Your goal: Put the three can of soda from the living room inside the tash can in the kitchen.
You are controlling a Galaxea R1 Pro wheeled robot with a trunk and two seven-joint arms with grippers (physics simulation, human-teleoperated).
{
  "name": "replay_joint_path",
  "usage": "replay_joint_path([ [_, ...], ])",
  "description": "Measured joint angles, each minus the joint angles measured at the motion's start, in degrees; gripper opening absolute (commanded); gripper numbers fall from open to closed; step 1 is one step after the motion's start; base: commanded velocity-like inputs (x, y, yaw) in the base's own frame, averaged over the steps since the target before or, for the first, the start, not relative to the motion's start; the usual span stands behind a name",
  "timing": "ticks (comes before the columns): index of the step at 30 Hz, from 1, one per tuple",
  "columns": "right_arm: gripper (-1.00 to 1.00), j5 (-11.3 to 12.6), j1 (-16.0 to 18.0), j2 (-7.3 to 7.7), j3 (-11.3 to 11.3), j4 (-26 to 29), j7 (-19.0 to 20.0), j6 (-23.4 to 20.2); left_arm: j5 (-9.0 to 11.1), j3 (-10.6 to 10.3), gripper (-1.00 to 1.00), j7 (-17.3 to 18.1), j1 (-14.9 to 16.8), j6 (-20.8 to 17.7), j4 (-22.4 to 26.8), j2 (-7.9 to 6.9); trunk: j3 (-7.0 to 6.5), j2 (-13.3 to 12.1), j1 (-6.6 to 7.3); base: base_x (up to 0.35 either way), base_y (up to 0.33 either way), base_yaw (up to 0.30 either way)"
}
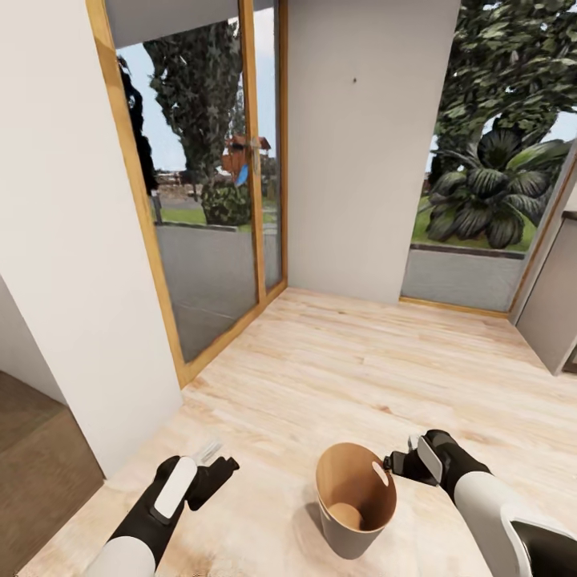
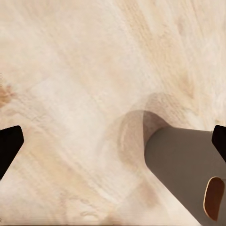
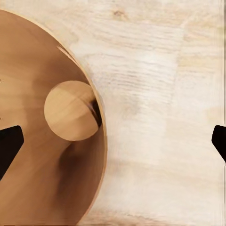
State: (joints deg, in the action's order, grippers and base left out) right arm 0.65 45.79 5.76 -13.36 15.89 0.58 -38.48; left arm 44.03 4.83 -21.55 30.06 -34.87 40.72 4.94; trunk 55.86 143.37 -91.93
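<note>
Looking first at the right gripper (image 1: 398, 462): hung low with fingers spread wide, held nothing. Sat just beside the rim of the tash can (image 1: 343, 535), maybe touching it, hard to tell. Same for the left gripper (image 1: 215, 466): wide open too, nothing held, kept a bit apart from the bin on its other side.

Stood upright on the pale wood floor (image 1: 336, 377), that bin, between the two grippers. Grey outside, brown inside, bare all the way down to its round bottom. No soda cans inside it.

Could go wrong like this: might bump the rim with the right arm while turning away, and tip the little bin over or push it along the floor. Looked light and easy to knock. Could also roll into it with the base, being so close. Best to lift both arms up and back away slowly before going off for the cans.

Farther out: tall glass doors (image 1: 208, 240) with wood frames ahead on the left, a plain white wall (image 1: 361, 160) in the middle, a grey cabinet (image 1: 553, 312) at the right edge. Big green plants (image 1: 489, 192) outside. Darker floor (image 1: 40, 457) past the wall corner on the left, likely the way out, with that corner needing a wide berth.
</note>
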Motion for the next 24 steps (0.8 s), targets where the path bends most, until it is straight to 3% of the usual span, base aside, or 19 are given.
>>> replay_joint_path([
  [8, 1.0, 1.4, 3.0, 0.49, -0.1, -0.1, 0.0, -4.0, -0.1, -0.1, 1.0, 0.0, 0.0, 0.0, -0.2, 0.06, 1.78, 0.1, -0.21, 0.0, 0.0, 0.0],
  [24, 1.0, 1.9, 3.6, 0.34, -0.1, -0.2, -0.2, -4.8, -0.1, -0.1, 1.0, -0.1, -0.1, 0.1, -0.2, 0.07, 5.32, 0.3, -0.62, 0.0, 0.0, 0.0],
])
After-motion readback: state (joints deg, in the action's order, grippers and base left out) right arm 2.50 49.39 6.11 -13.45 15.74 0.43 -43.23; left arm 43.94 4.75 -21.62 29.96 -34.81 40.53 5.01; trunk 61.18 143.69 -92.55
